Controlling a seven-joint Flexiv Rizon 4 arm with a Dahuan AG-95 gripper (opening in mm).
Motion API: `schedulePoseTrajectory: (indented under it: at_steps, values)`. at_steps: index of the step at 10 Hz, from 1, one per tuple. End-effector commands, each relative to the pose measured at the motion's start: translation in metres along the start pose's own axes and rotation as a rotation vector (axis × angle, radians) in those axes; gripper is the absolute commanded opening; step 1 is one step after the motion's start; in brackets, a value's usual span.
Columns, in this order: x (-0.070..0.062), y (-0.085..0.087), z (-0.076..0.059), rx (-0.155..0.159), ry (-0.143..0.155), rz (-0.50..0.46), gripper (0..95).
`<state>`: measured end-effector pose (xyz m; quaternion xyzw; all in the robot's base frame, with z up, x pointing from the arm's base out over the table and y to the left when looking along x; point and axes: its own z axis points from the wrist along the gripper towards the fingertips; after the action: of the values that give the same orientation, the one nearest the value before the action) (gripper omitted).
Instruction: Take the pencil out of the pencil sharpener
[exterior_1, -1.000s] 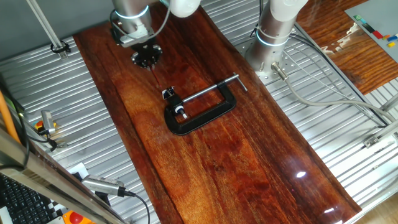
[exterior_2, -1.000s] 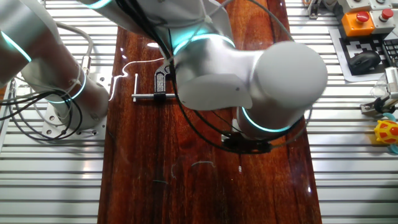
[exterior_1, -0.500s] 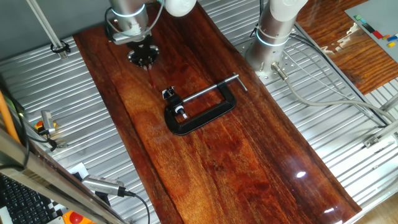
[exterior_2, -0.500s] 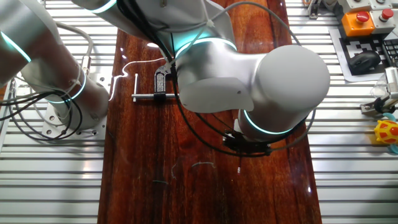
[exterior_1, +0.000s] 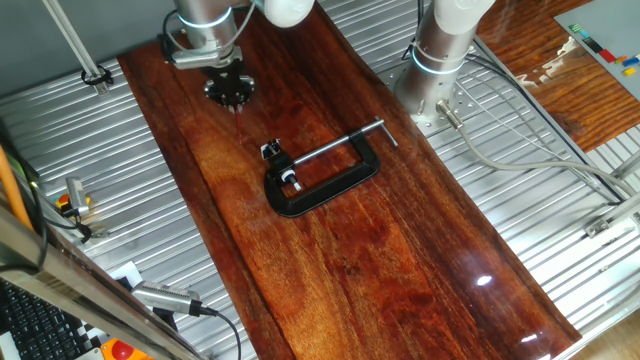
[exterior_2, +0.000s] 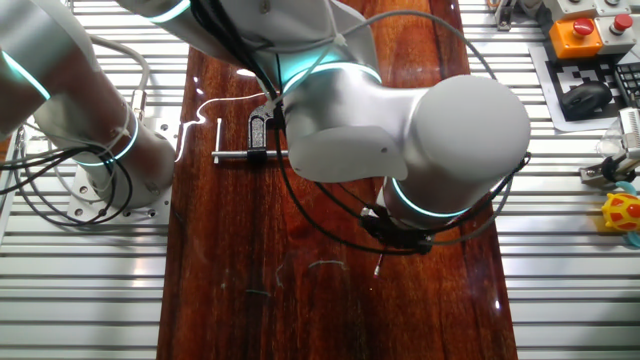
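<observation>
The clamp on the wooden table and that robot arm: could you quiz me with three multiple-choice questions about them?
1. Where does the C-clamp lie?
A. on the wooden board
B. on the metal slats
C. in the gripper

2. What colour is the clamp's frame?
A. red
B. yellow
C. black

3. What is the state of the pencil?
A. stuck in the pencil sharpener
B. hanging from the gripper, apart from the sharpener
C. lying across the clamp

Answers: 1 A, it rests flat mid-board; 2 C, the frame is black with a silver rod; 3 B, a thin stick points down below the gripper.
</observation>
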<state>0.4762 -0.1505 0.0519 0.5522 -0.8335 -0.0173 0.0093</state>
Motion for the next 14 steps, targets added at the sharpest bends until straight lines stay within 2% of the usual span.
schedulePoseTrajectory:
  at_steps: [1, 4, 6, 8, 11, 14]
  values:
    - [-0.017, -0.001, 0.012, 0.003, 0.003, 0.132, 0.0]
    - [-0.024, -0.009, 0.023, -0.002, 0.004, 0.15, 0.0]
    - [-0.025, -0.008, 0.021, 0.002, 0.012, 0.158, 0.0]
    - [-0.025, -0.008, 0.021, 0.012, 0.033, 0.213, 0.0]
    - [-0.026, -0.008, 0.022, 0.006, 0.029, 0.233, 0.0]
    - [-0.035, -0.005, 0.026, 0.006, 0.029, 0.254, 0.0]
